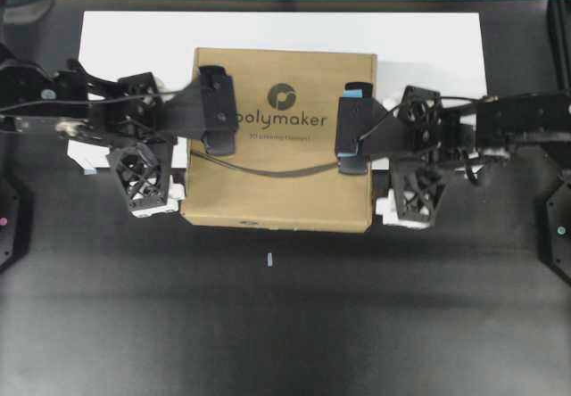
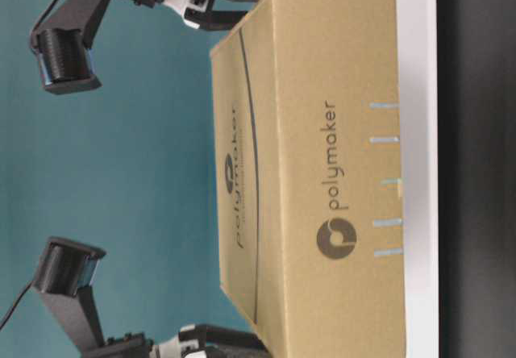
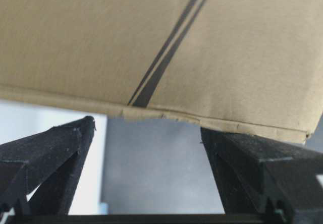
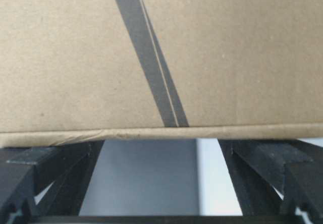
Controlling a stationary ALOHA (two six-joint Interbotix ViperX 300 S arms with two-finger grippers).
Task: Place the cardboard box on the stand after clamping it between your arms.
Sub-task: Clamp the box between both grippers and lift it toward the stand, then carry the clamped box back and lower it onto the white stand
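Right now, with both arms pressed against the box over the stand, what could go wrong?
1. The cardboard box is only squeezed between the left gripper and the right gripper, both open, so it could slip or tilt if either arm eases off.
2. Its front edge overhangs the stand; released there, it may sit partly off and tip forward.

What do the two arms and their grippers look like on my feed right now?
Both arms are black. The left gripper and right gripper have open lattice-frame fingers with white fittings at their ends. Each arm carries a boxy black wrist camera; the right one shows a light-blue patch on top, the left one does not. Thin black cables run along both arms. In the wrist views the fingers look matte black and wedge-shaped.
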